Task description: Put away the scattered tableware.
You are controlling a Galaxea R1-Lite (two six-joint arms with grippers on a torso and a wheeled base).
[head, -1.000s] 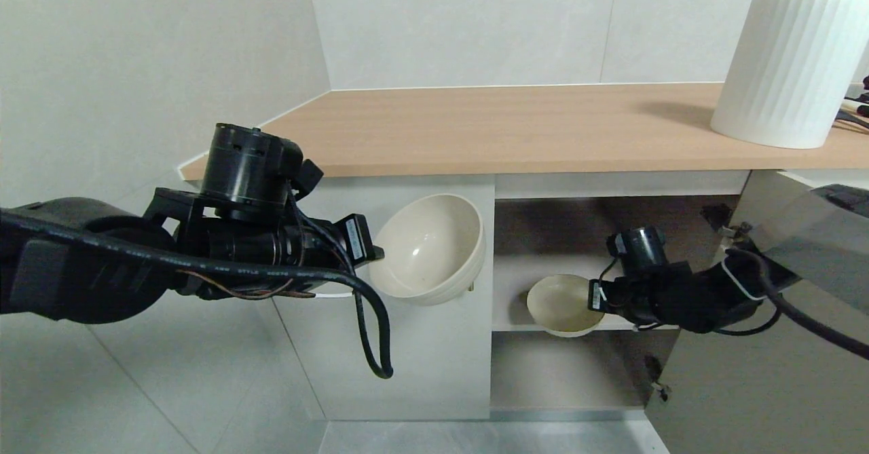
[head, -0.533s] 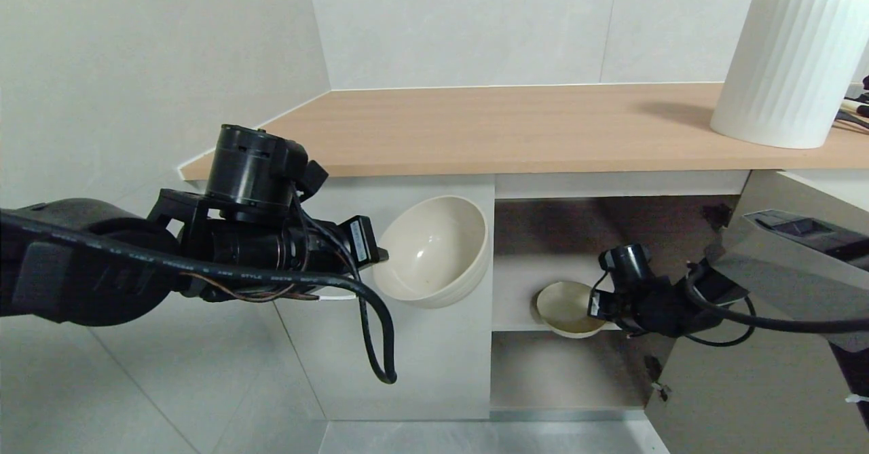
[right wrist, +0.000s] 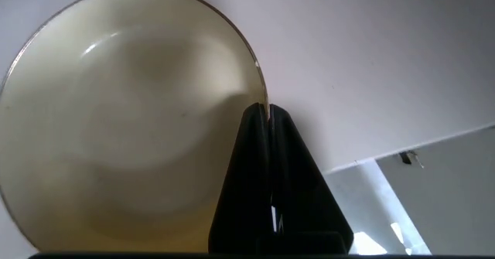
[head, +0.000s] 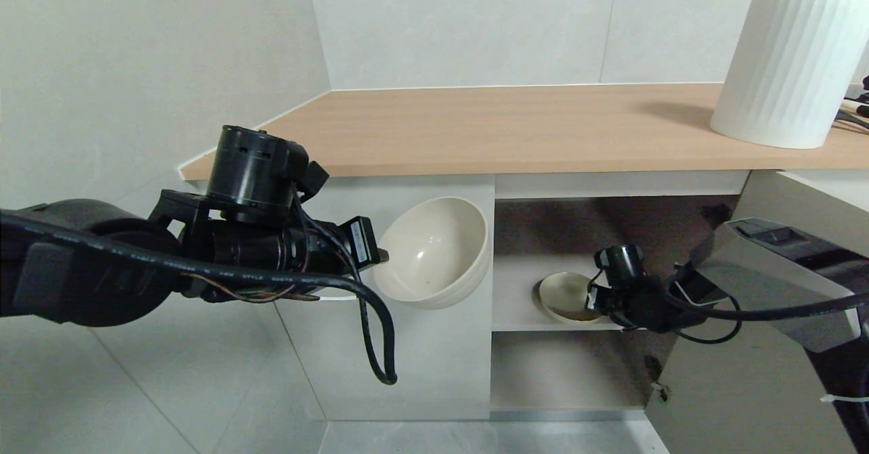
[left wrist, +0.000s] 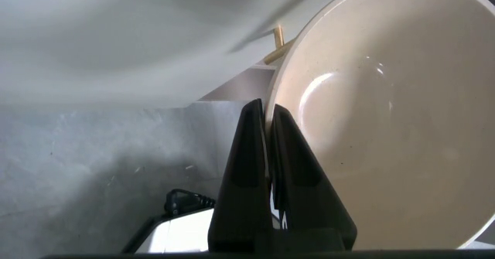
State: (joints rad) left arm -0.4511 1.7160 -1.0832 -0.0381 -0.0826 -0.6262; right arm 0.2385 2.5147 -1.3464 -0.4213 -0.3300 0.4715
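My left gripper is shut on the rim of a large cream bowl, held tilted in front of the closed left cabinet door. In the left wrist view its fingers pinch that bowl by the rim. My right gripper is shut on the rim of a smaller cream bowl, which is inside the open cabinet at the middle shelf. The right wrist view shows that bowl clamped at its edge by the fingers.
A wooden countertop runs above the cabinet, with a tall white ribbed container at its right end. The cabinet's right door stands open beside my right arm. A lower compartment lies below the shelf.
My right arm has pushed the small bowl deeper into the cabinet, over the shelf. The left arm with the large bowl has shifted slightly right, then stayed still.
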